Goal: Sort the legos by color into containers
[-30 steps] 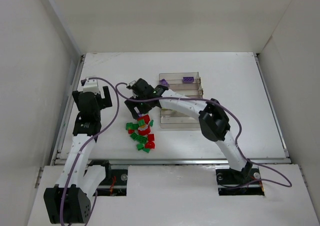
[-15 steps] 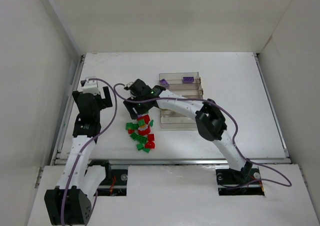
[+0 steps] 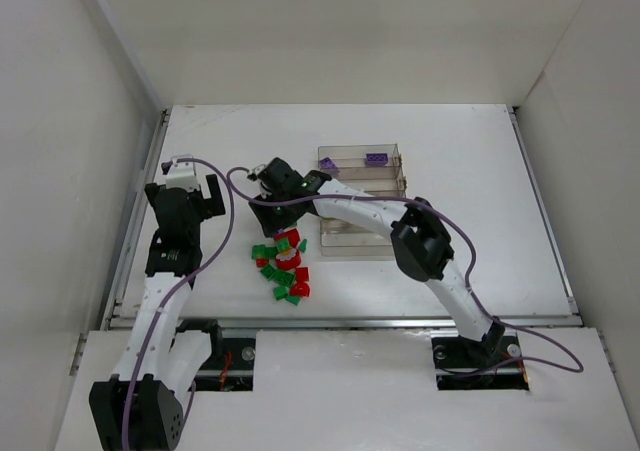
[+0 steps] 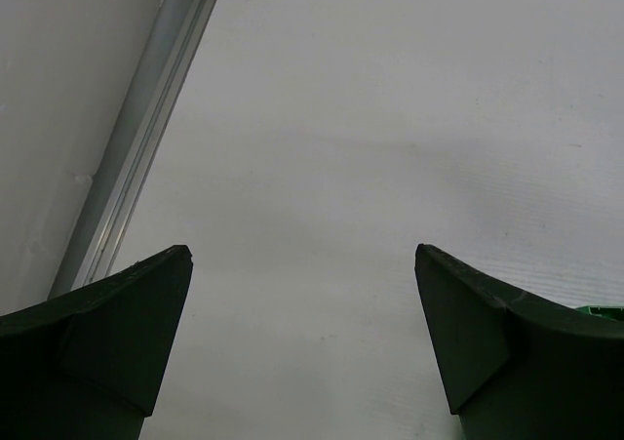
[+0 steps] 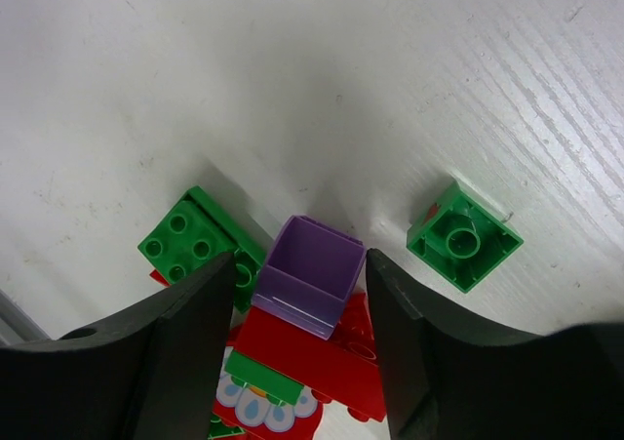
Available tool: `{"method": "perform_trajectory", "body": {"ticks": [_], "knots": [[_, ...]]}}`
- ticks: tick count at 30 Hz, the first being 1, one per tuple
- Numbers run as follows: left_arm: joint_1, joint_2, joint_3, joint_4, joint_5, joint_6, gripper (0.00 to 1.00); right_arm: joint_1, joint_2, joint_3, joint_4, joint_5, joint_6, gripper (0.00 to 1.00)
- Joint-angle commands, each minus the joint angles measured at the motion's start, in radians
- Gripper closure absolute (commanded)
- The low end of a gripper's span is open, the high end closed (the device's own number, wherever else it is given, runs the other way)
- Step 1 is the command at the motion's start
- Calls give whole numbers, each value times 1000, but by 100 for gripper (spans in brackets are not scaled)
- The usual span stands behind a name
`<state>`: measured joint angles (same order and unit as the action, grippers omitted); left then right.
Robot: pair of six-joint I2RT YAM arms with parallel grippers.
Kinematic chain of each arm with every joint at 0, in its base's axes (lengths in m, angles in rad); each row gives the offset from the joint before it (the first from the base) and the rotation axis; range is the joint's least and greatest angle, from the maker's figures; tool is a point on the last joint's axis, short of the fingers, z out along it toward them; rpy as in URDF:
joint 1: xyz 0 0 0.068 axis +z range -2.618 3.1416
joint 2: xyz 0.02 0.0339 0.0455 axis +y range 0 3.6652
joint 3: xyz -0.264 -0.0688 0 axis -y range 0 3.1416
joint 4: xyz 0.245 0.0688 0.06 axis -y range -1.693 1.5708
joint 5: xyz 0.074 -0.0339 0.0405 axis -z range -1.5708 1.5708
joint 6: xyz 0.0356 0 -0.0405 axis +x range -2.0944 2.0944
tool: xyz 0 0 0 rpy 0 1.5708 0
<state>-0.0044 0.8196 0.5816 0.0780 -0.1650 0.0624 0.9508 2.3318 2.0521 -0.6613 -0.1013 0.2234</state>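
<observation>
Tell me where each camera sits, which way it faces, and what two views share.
Top external: above and behind, looking down on the table; left arm and right arm show whole, with the tray and brick pile.
Left wrist: on the left gripper, facing bare table and its edge rail; both fingers show, wide apart.
Right wrist: on the right gripper, looking down on the pile; its fingers flank a purple brick.
Shared: top and right wrist both show the red and green pile.
</observation>
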Motion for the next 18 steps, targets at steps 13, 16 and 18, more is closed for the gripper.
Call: {"method": "perform_trajectory", "body": {"ticks": [13,16,18], "knots": [[-2,-34,-26,22,45,-9,3,26,38,39,-31,14,-19,78],[-2,-34,-26,12,54,-9,5,26,38,48,-31,14,-19,97],[-2,-34,-26,12,76,-9,8,26,38,98,-41,14,-19,100]]}}
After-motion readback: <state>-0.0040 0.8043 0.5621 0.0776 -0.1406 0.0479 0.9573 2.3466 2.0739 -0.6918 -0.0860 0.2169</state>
